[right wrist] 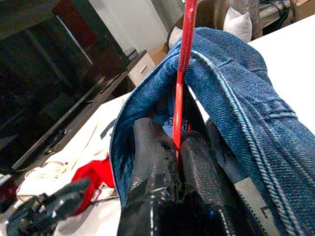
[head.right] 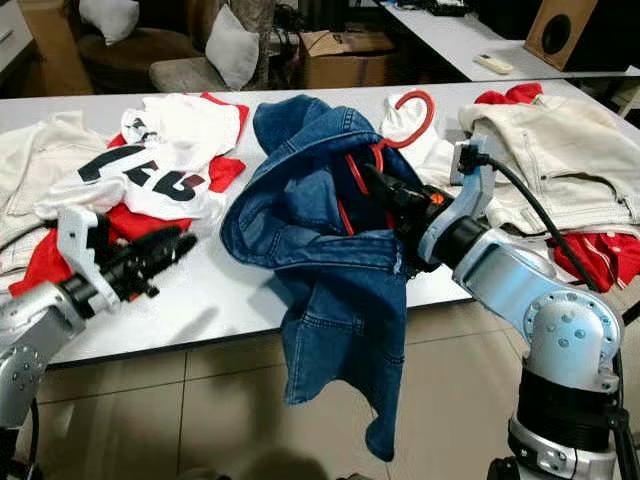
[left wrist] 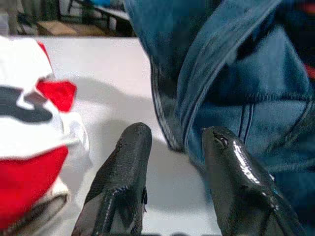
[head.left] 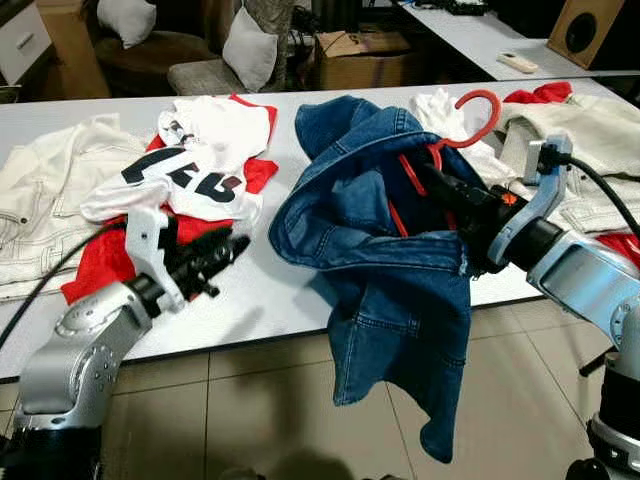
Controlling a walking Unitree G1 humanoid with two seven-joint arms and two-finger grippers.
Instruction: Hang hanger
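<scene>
right gripper [right wrist: 178, 147] pinched red hanger [head.left: 470, 120] inside denim jacket [head.left: 400, 270], keeping it lifted, hem draped below over table [head.left: 270, 290] edge | left gripper [left wrist: 172, 147] spread, empty, beside jacket, likely ready to assist

A white table [head.left: 270, 290] is strewn with clothes: a cream jacket [head.left: 40, 200] at far left, a red-and-white jersey [head.left: 205, 160] beside it, another cream jacket [head.left: 590, 130] at right. Pillows [head.left: 250, 45], a cardboard box [head.left: 355, 60] and a speaker [head.left: 583, 30] are seen beyond.
</scene>
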